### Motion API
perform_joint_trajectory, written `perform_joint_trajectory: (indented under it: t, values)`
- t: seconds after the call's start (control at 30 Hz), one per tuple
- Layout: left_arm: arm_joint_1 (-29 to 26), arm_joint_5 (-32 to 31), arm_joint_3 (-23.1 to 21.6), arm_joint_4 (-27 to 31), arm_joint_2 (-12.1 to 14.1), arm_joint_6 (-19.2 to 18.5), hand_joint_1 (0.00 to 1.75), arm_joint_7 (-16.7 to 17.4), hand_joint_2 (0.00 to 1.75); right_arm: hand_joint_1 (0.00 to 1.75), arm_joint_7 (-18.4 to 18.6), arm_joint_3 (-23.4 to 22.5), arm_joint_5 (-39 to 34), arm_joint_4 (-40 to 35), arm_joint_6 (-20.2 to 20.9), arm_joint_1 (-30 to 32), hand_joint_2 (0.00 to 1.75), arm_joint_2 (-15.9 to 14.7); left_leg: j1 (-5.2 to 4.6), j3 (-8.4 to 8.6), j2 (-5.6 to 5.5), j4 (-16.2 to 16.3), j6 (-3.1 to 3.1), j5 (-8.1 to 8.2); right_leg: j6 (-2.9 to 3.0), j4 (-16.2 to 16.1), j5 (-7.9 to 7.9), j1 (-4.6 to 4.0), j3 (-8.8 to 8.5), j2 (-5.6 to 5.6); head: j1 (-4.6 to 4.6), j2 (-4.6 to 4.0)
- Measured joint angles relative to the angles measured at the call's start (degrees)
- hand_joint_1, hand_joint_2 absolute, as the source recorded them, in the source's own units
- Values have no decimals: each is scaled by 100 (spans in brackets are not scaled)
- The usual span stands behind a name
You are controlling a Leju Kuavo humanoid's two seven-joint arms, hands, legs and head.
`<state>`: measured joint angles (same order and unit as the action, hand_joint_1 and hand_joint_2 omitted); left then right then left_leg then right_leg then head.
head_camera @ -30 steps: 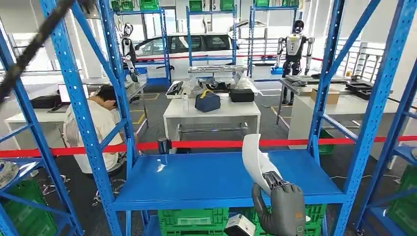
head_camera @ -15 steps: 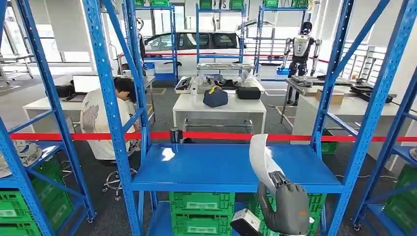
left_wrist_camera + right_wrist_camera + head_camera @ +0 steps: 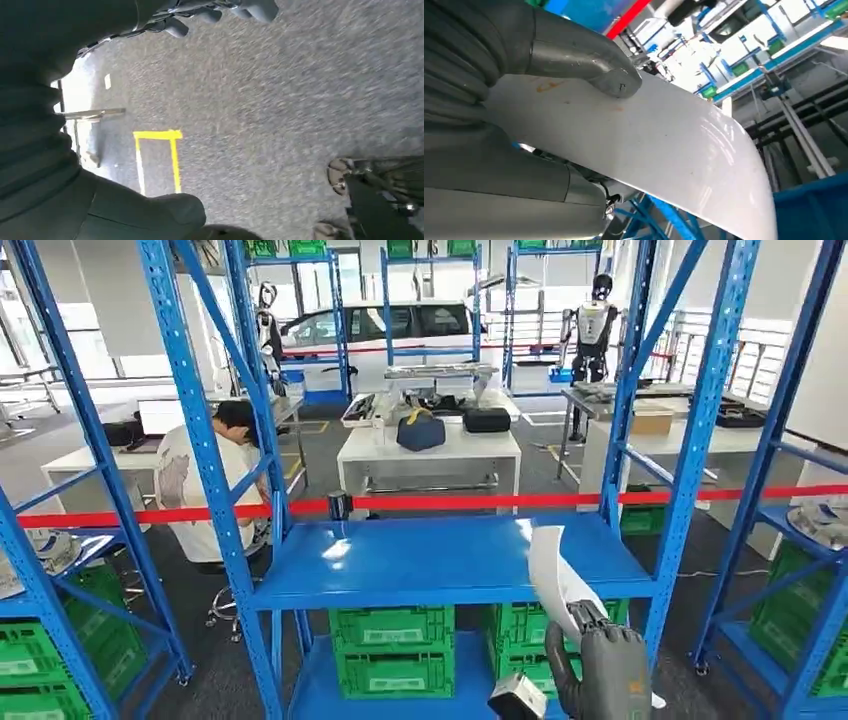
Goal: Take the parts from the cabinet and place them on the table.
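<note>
White part (image 3: 664, 145) in rt hand (image 3: 499, 110)

Person (image 3: 195, 490) in white shirt seated left, bent over a table w/ laptop (image 3: 160, 417). Red tape barrier (image 3: 450, 503) runs across behind blue rack. Green crates (image 3: 392, 645) under the shelf. White table (image 3: 430, 455) w/ dark bags; white car (image 3: 380, 330) & another humanoid robot (image 3: 590, 325) at back.

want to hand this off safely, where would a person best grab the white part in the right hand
By its free upper end, coming from above or from the far side. The white part is a thin curved panel standing up out of the right hand, which holds its lower end with the thumb across one face. Pinch across the two broad faces.
</note>
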<state>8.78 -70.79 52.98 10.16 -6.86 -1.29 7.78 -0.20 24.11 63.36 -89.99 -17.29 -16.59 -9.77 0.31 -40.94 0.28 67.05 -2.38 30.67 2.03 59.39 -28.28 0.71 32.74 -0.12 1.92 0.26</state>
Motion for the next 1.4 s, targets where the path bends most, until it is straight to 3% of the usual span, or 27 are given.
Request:
perform_joint_trajectory:
  t: [0.03, 0.07, 0.1, 0.17, 0.2, 0.27, 0.3, 0.4, 0.43, 0.53, 0.57, 0.6, 0.67, 0.7, 0.73, 0.77, 0.8, 0.9, 0.93, 1.03, 1.07, 1.1, 1.17, 1.23, 1.27, 1.3, 1.4]
  values:
    - [2, 0, 0, 0, 0, 0, 0, 0, 175, 175, -4, 0, 9, 0, 24, 6, 175, 0, 0, -101, -1, 507, -18, 303, 6, 2, 80, -13, 98, 1, 0, 2]
    - [2, 0, 0, 0, 0, 2, 0, 0, 175, 175, -2, 0, 9, 0, 35, 23, 175, 0, 0, -130, -1, 850, -19, 414, 5, 5, 146, -25, 188, 1, 4, 0]
    - [1, 2, 2, 0, 0, 0, 0, 2, 175, 175, -4, 0, 9, 0, 37, 41, 175, 0, -1, -67, -1, 957, -6, 335, 2, 7, 209, -35, 268, -2, 4, 0]
    - [-1, 2, 0, 0, 0, -2, 0, 2, 175, 175, -7, 0, 11, 2, 44, 45, 175, 0, -12, 345, -8, 533, 59, -39, -8, 7, 336, -62, 431, -4, 4, 0]
    - [6, 2, 2, 0, 0, -9, 0, 2, 175, 175, -20, 0, 11, 2, 39, 43, 175, 0, -38, 703, -15, 59, 124, -164, -13, 7, 400, -75, 500, -2, 0, 0]
    - [25, 2, 0, 13, 20, -20, 0, 2, 175, 175, -20, -2, 11, 2, 31, 41, 175, -2, -88, 1374, -21, -892, 264, 106, -58, 7, 494, -96, 562, -9, -13, 0]
    - [25, 2, 0, 13, 18, -22, 0, 2, 175, 175, -20, -4, 11, 2, 33, 38, 175, -2, -106, 1361, -19, -931, 220, 81, -95, -30, 558, -58, 556, -28, -11, 0]
    - [23, 2, 2, 13, 26, -22, 0, 7, 175, 175, -22, -2, 9, 2, 33, 46, 175, -2, -142, 1251, -23, -1079, 348, -109, -225, -147, 750, -37, 556, -30, 4, 0]
    - [23, 2, 2, 7, 15, -28, 0, 7, 175, 175, -20, -11, 9, 9, 31, 52, 175, -29, -98, 1275, 29, -1137, 352, -219, -238, -97, 623, -21, 597, -5, 7, 0]
    - [21, 2, 2, 11, 24, -31, 0, 9, 175, 175, -20, -11, 7, 20, 35, 49, 175, -42, -78, 1004, 29, -1145, 432, -453, -310, 963, -417, 4, 879, 8, -4, 0]
    - [19, 2, 2, 9, 22, -33, 0, 9, 175, 175, -22, -11, 9, 28, 35, 60, 175, -48, -77, 907, 31, -1129, 428, -518, -335, 1346, -565, 14, 947, 9, -9, 0]
    - [15, 2, 2, 7, 20, -35, 0, 9, 175, 175, -20, -11, 7, 35, 35, 62, 175, -52, -70, 798, 38, -1102, 414, -581, -357, 1582, -536, 25, 946, 8, -7, 0]
    - [12, 2, 2, 4, 11, -44, 0, 9, 175, 175, -22, -11, 7, 52, 35, 60, 175, -57, -37, 566, 49, -1015, 366, -687, -401, 1339, -176, 49, 616, 7, -9, 0]
    - [13, 2, 2, 7, 11, -44, 0, 9, 175, 175, -22, -11, 9, 52, 33, 55, 175, -57, -10, 443, 49, -949, 331, -732, -424, 929, -14, 67, 288, 5, -9, 0]
    - [16, 0, 2, 7, 11, -50, 0, 9, 175, 175, -22, -11, 7, 52, 29, 50, 175, -57, 1, 340, 48, -857, 288, -766, -454, 422, -50, 95, -104, 4, -9, 0]
    - [14, -2, 2, 18, 26, -50, 0, 11, 175, 175, -20, -9, 7, 50, 29, 38, 175, -55, -17, 238, 36, -792, 246, -792, -459, -20, -360, 50, -365, 16, -26, 0]
    - [11, -9, 0, 15, 22, -52, 0, 11, 175, 175, -13, -15, 7, 50, 11, 63, 175, -55, -18, 242, 27, -774, 204, -826, -303, 57, -327, 26, -289, 38, 0, 0]
    - [4, -17, -4, 13, 24, -68, 0, 20, 175, 175, -19, -20, 9, 55, 13, 63, 175, -63, 1, 217, 16, -807, 84, -971, -161, 36, -262, 18, -190, 46, 2, 2]
    - [-4, -17, -9, 11, 31, -68, 0, 24, 175, 175, -22, -17, 9, 55, 9, 47, 175, -63, 19, 169, 5, -752, 58, -876, -103, 23, -184, 42, -135, 19, 4, -6]
    - [2, -20, -39, 4, 22, -83, 0, 26, 175, 175, -18, -17, 7, 55, 13, 51, 175, -63, 27, -68, -1, 174, -18, 150, -42, 24, 18, 29, 92, 20, 18, 0]
    - [2, -20, -44, 4, 22, -83, 0, 28, 175, 175, -17, -17, 7, 55, 13, 53, 175, -63, 24, -119, -3, 579, -24, 364, -40, 27, 91, 15, 185, 20, 18, 0]
    - [3, -20, -46, 4, 22, -83, 0, 28, 175, 175, -20, -17, 7, 55, 13, 58, 175, -63, 23, -115, -5, 859, -19, 386, -39, 32, 167, 3, 260, 21, 22, 0]
    - [5, -22, -50, 4, 22, -83, 0, 28, 175, 175, -19, -19, 7, 55, 13, 64, 175, -63, 16, 168, -11, 765, 38, 48, -48, 35, 323, -23, 460, 21, 22, 0]
    - [18, -24, -57, 7, 22, -83, 0, 28, 175, 175, -19, -20, 7, 55, 11, 60, 175, -63, -30, 858, -26, -79, 155, -150, -62, 35, 465, -46, 611, 26, 20, 0]
    - [35, -24, -63, 24, 46, -83, 0, 31, 175, 175, -17, -20, 7, 52, 9, 68, 175, -61, -70, 1263, -38, -683, 259, 138, -88, 35, 519, -33, 629, 16, 13, 2]
    - [41, -24, -68, 24, 39, -83, 0, 26, 175, 175, -20, -24, 7, 55, -4, 56, 175, -63, -90, 1468, -37, -996, 237, 207, -125, 24, 565, -23, 632, 9, 11, 0]
    - [46, -22, -68, 26, 48, -81, 0, 31, 175, 175, -20, -26, 7, 55, -30, 68, 175, -61, -170, 1346, -44, -1039, 333, 49, -257, -114, 766, 30, 606, -17, 17, 2]
